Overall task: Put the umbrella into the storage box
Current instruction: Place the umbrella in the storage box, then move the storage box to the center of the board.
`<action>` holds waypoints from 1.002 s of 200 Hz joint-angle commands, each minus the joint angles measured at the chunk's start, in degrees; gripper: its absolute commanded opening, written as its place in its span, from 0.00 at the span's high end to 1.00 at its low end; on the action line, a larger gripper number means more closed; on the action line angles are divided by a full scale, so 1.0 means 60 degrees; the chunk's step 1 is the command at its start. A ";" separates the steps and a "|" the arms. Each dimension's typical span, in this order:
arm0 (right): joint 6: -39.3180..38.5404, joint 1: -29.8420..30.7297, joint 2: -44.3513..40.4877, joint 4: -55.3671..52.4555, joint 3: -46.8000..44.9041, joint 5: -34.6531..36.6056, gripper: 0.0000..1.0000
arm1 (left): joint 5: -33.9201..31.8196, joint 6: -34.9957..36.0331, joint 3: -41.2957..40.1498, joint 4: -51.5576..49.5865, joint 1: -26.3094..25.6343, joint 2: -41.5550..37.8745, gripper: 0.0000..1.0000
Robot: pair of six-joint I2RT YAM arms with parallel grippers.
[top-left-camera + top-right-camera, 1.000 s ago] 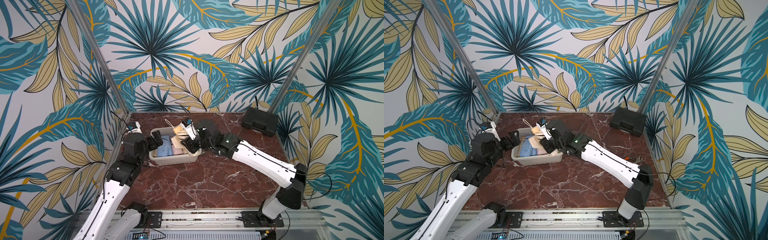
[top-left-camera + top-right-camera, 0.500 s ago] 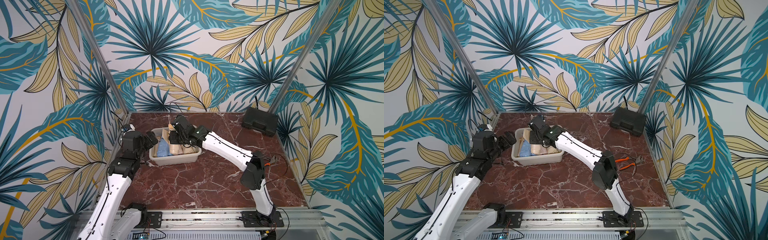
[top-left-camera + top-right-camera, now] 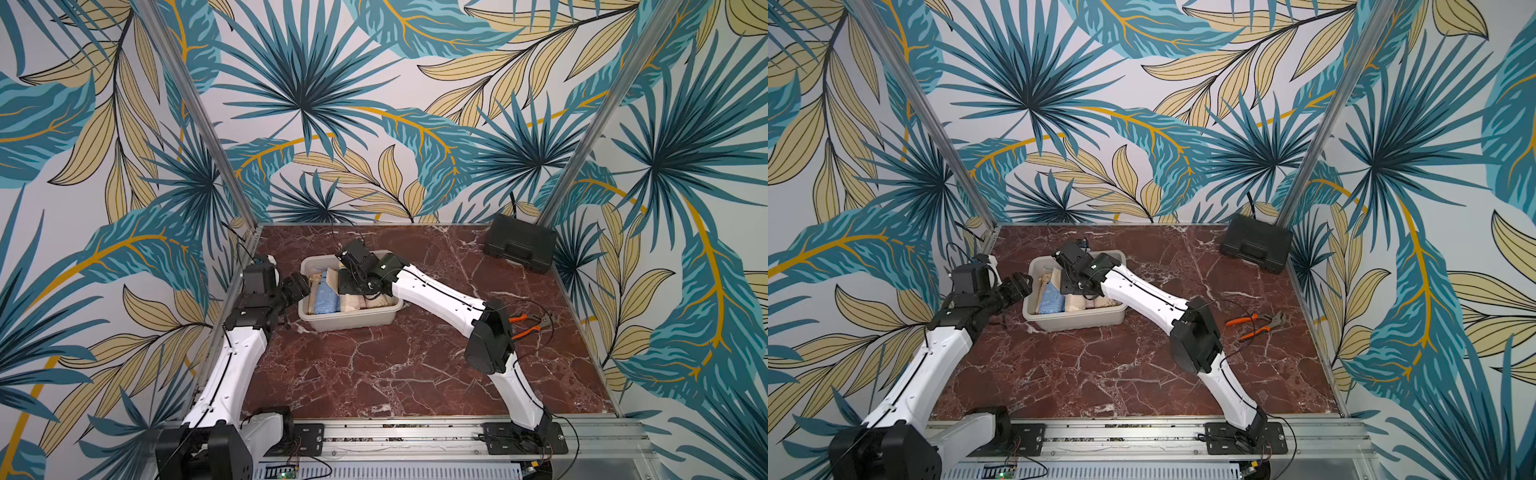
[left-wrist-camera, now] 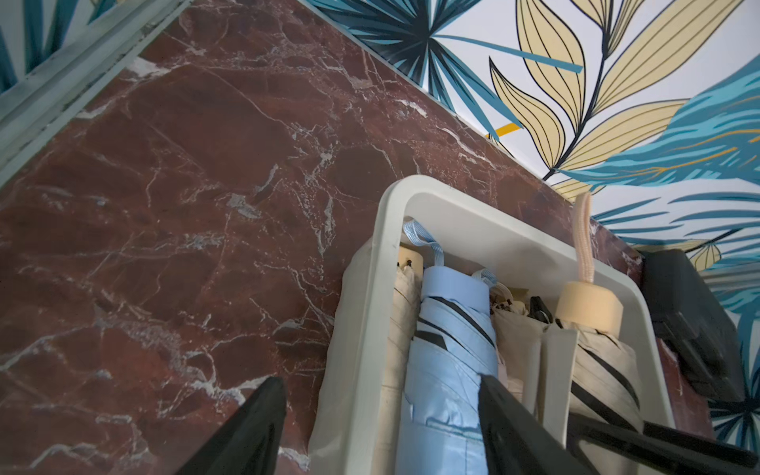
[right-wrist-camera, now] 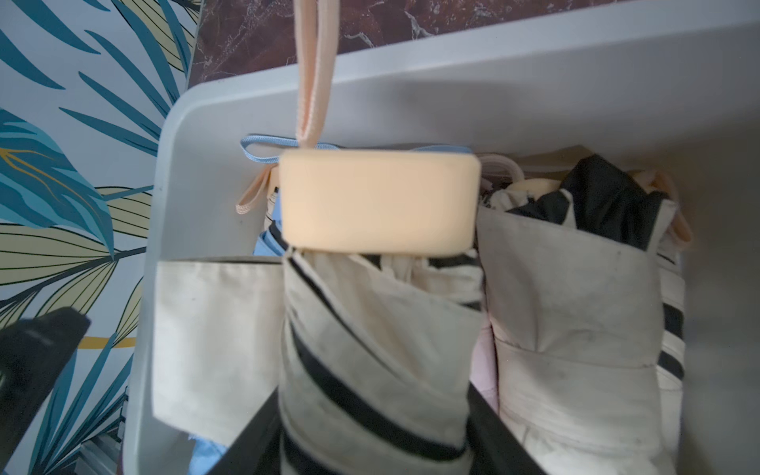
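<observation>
- right claw (image 5: pixel 372 390) is down inside the storage box (image 5: pixel 493 61), one finger each side of the umbrella (image 5: pixel 370 320), the cream one w/ black stripes. Both fingers look pressed against the fabric, but I can't tell if it's really squeezing or just sitting round it.
- that umbrella is in the box. Its pale peach handle (image 5: pixel 378 197) looks to sit a bit higher than the neighbours, and the wrist strap (image 5: pixel 312 61) runs out past the rim.
- right next to it is a light blue umbrella (image 4: pixel 448 349), plus more cream umbrellas (image 5: pixel 575 288), all packed lengthwise side by side.
- left claw (image 4: pixel 380 378) has its jaws wide apart, straddling the box's side wall. One finger is outside over the surface (image 3: pixel 395 374), the other inside over the blue one — not clamped on the wall afaict.
- in both top views the box (image 3: pixel 349 322) sits on the red marble surface, toward the back-left, just beside the left arm's wrist.
- further out there's a black case (image 3: pixel 519 243) in the far right corner, and orange-handled pliers (image 3: pixel 1256 324) lie on the right side near the right arm's elbow.
</observation>
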 commanded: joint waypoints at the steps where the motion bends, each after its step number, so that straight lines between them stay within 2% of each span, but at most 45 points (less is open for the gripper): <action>1: -0.0417 -0.0098 -0.0118 -0.0068 0.0398 0.0303 0.32 | 0.0983 0.0705 -0.0072 0.1103 0.0123 0.0401 0.32; 23: -0.0706 -0.0222 -0.0605 -0.0035 0.0390 0.0423 0.27 | 0.1421 0.1035 0.0073 0.1242 0.0127 0.0922 0.43; 60: -0.1451 -0.0376 -0.1844 0.0064 -0.0039 0.0790 0.27 | 0.1536 0.1615 0.0421 0.1025 0.0127 0.1614 0.65; 102: -0.2252 -0.0600 -0.3568 0.0324 -0.1619 0.1349 0.27 | 0.2267 0.1622 0.0800 0.1194 0.0021 0.2182 0.80; 156: -0.2396 -0.0891 -0.5502 0.0467 -0.3830 0.1934 0.27 | 0.2131 0.1376 0.1210 0.1693 -0.1165 0.2485 0.85; 172: -0.2426 -0.1334 -0.5944 0.0462 -0.4397 0.2095 0.27 | 0.2003 0.1068 0.1333 0.1905 -0.1603 0.2587 0.85; 191: -0.2364 -0.1652 -0.6515 0.0472 -0.5143 0.2217 0.27 | 0.1824 0.0688 0.1452 0.2218 -0.2131 0.2698 0.80; 200: -0.2303 -0.1865 -0.6814 0.0479 -0.5495 0.2246 0.26 | 0.1698 0.0540 0.1500 0.2340 -0.2328 0.2743 0.71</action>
